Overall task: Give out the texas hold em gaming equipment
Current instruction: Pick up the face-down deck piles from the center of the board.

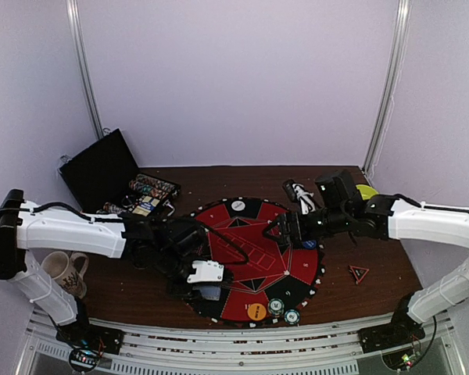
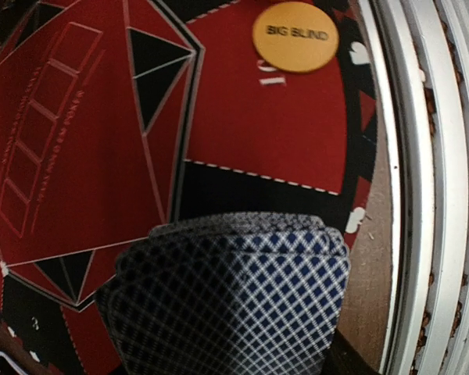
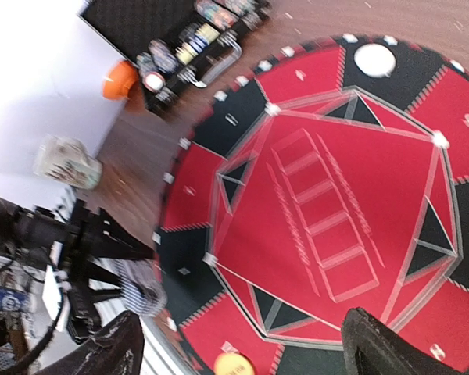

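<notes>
A stack of playing cards [image 2: 234, 301] with blue-and-white diamond backs fills the lower middle of the left wrist view. My left gripper [image 1: 206, 287] is shut on it, low over the near-left black segment of the round red-and-black poker mat [image 1: 250, 258]; the cards hide its fingers. An orange "BIG BLIND" button [image 2: 295, 36] lies on the near red segment, with two short chip stacks [image 1: 283, 311] to its right. A white button [image 3: 374, 58] lies on the mat's far edge. My right gripper [image 1: 285, 230] hovers open and empty over the mat's right half.
An open black case [image 1: 102, 168] with rows of chips [image 1: 150, 190] stands at the back left. A white mug [image 1: 63, 270] sits near the left arm. At back right is a yellow bowl [image 1: 366, 191], and a small red triangle [image 1: 358, 273] lies right of the mat.
</notes>
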Controlling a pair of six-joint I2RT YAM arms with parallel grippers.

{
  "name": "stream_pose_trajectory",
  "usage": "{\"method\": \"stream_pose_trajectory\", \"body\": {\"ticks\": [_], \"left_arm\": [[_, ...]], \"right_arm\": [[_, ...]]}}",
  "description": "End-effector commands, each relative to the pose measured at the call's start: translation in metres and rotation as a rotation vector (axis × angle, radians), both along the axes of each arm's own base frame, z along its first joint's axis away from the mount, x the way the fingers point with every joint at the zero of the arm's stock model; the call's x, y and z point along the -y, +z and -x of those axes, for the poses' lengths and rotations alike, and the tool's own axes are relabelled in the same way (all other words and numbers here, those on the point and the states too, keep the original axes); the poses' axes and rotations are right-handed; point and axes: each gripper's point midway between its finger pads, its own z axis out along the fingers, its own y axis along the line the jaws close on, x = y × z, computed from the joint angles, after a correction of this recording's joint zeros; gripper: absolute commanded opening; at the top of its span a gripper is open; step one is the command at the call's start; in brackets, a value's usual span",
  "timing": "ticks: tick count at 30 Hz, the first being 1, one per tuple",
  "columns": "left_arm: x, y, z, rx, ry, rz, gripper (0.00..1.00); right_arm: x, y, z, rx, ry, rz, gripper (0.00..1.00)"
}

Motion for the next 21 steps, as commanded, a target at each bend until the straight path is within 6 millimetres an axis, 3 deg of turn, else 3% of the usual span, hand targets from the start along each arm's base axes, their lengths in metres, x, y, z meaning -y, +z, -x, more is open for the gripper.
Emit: {"method": "stream_pose_trajectory", "body": {"ticks": [1, 5, 10, 14, 21], "left_arm": [[0.006, 0.044, -0.024, 0.046, 0.194, 0.078, 0.54], [0.012, 0.068, -0.033, 0.049, 0.249, 0.115, 0.55], [0.021, 0.084, -0.045, 0.008, 0.291, 0.128, 0.55], [0.02, 0.09, -0.068, 0.003, 0.347, 0.13, 0.55], [0.015, 0.084, -0.099, 0.006, 0.401, 0.135, 0.55]], "right_arm": [[-0.033, 0.043, -0.017, 0.02, 0.029, -0.169, 0.9], [-0.066, 0.042, -0.025, -0.06, 0.103, -0.252, 0.9], [-0.086, 0.03, -0.042, -0.071, 0.116, -0.255, 0.89], [-0.102, 0.029, -0.039, -0.102, 0.213, -0.317, 0.89], [-0.111, 0.022, -0.028, -0.157, 0.342, -0.397, 0.89]]}}
